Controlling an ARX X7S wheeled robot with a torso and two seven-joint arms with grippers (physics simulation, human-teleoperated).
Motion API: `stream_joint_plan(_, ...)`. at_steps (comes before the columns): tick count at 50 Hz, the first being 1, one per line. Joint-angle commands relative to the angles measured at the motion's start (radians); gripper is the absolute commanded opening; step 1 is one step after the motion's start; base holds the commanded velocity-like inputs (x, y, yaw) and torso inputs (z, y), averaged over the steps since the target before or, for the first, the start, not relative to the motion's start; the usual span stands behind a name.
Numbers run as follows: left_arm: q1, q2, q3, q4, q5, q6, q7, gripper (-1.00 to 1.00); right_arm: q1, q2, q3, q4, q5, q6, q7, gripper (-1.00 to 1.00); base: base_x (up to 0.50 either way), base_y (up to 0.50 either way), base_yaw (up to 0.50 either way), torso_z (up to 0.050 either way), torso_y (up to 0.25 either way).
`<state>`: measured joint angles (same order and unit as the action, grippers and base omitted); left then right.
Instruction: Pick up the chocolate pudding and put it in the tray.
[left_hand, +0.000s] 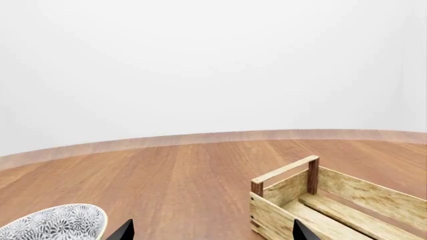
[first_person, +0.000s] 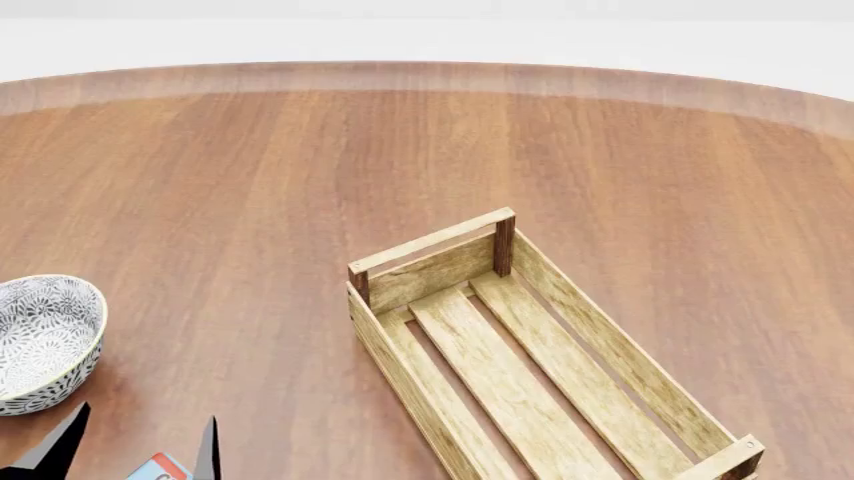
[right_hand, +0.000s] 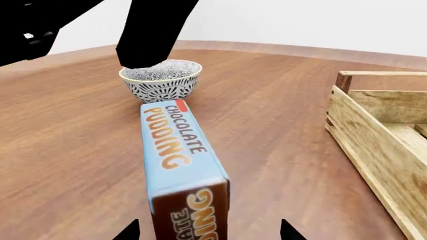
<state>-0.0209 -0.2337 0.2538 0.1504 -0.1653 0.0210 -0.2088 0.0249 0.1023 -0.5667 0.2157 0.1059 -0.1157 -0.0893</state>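
Note:
The chocolate pudding (right_hand: 177, 155) is a light-blue-topped carton with brown sides. It lies flat on the wooden table, one end toward the bowl. My right gripper (right_hand: 208, 231) is open, with its two fingertips on either side of the carton's near end and clear gaps on both sides. Only a corner of the carton (first_person: 158, 468) shows at the head view's bottom edge. My left gripper (first_person: 131, 455) is open and empty above that corner; it also shows in the left wrist view (left_hand: 212, 231). The tray (first_person: 441, 250) is an empty light-wood crate to the right (left_hand: 287, 187) (right_hand: 373, 145).
A grey-white patterned bowl (first_person: 40, 340) stands at the left, just beyond the carton's far end (right_hand: 162, 80) (left_hand: 60, 222). My black left arm (right_hand: 153, 30) hangs over the bowl in the right wrist view. The round table's edge (first_person: 427, 75) curves across the back.

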Motion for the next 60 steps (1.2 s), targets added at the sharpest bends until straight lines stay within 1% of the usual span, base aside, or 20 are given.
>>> stream_joint_plan(1, -0.002, -0.004, 0.005, -0.003, -0.006, 0.003, -0.005, 1.0, 0.027, -0.016, -0.014, 0.052, 0.015, -0.017, 0.002, 1.0, 0.0, 0.0, 0.0, 0.0, 0.0)
stream_joint_plan(15, -0.006, -0.006, 0.017, 0.001, -0.009, -0.002, -0.01, 1.0, 0.031, -0.016, -0.036, 0.037, 0.032, -0.01, 0.014, 1.0, 0.0, 0.0, 0.0, 0.0, 0.0)
stream_joint_plan(60, -0.017, -0.02, 0.036, -0.016, -0.024, 0.011, -0.024, 1.0, 0.151, -0.061, -0.113, 0.252, 0.074, -0.074, 0.036, 1.0, 0.0, 0.0, 0.0, 0.0, 0.0)
